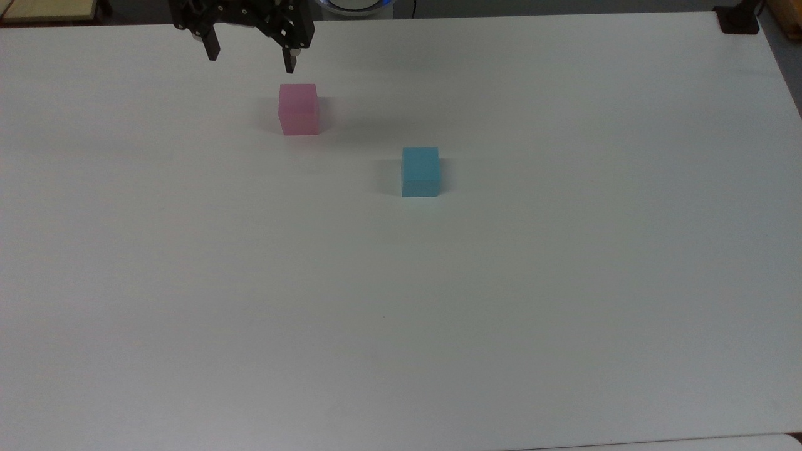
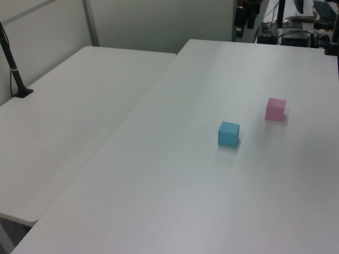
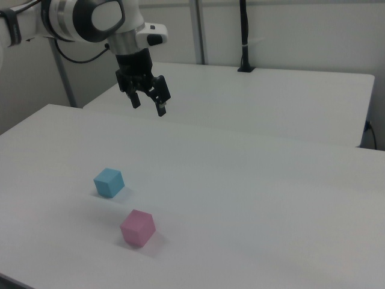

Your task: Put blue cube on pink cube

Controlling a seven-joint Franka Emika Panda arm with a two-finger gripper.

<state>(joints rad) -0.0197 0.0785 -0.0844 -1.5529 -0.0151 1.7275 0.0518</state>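
Note:
The blue cube [image 1: 420,171] rests on the white table [image 1: 438,313] near the middle; it also shows in the left view [image 2: 228,133] and the right view [image 3: 109,182]. The pink cube [image 1: 299,109] sits apart from it, up and to the top view's left [image 2: 275,109] [image 3: 138,227]. My gripper [image 1: 250,59] hangs open and empty high over the table, just above the pink cube in the top view. In the right view the gripper [image 3: 149,106] is well above both cubes.
A second white table [image 2: 63,121] adjoins on the left view's left, with a black post [image 2: 13,66] clamped to it. A dark clamp [image 1: 738,19] sits at the top view's upper right corner. Cables and equipment [image 2: 296,32] lie beyond the table's far end.

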